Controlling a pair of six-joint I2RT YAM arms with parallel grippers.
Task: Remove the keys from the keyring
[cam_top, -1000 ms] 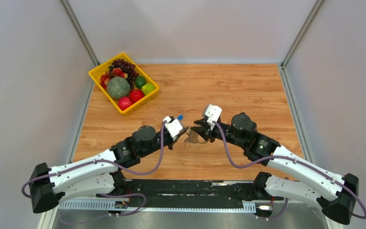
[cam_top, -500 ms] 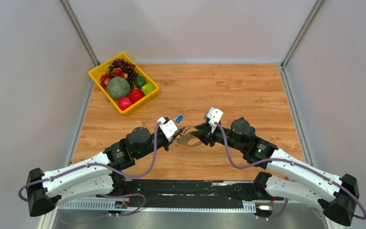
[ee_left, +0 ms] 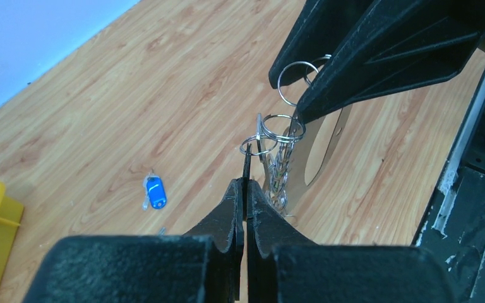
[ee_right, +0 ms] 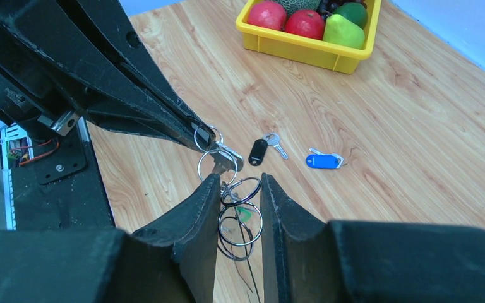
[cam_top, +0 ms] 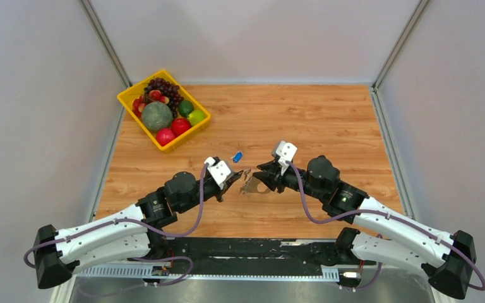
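Since the earlier frame, the left gripper (cam_top: 232,179) has drawn back toward its base while the right gripper (cam_top: 262,179) stays nearly where it was, so the bunch now hangs stretched between them above the desk (cam_top: 303,120). Nearest the left wrist camera, the left jaws are pressed together on a thin dark key (ee_left: 246,165) seen edge-on, its head threaded on a small wire ring (ee_left: 251,146). Just beyond, the right jaws pinch the keyring (ee_right: 240,214), a set of thin round wire loops. The remaining keys (ee_left: 320,150), flat and silver-grey, and a short link chain (ee_left: 281,169) hang beneath it. The step in hand appears to be pulling one key off the loop. The next move calls for opening the left jaws while the right jaws hold firm. Farther out, a black-tagged key (ee_right: 258,151) and a blue-tagged key (ee_right: 323,161) lie loose on the wood-grain surface. A yellow plastic basket (ee_right: 303,53) of fruit stands farthest.
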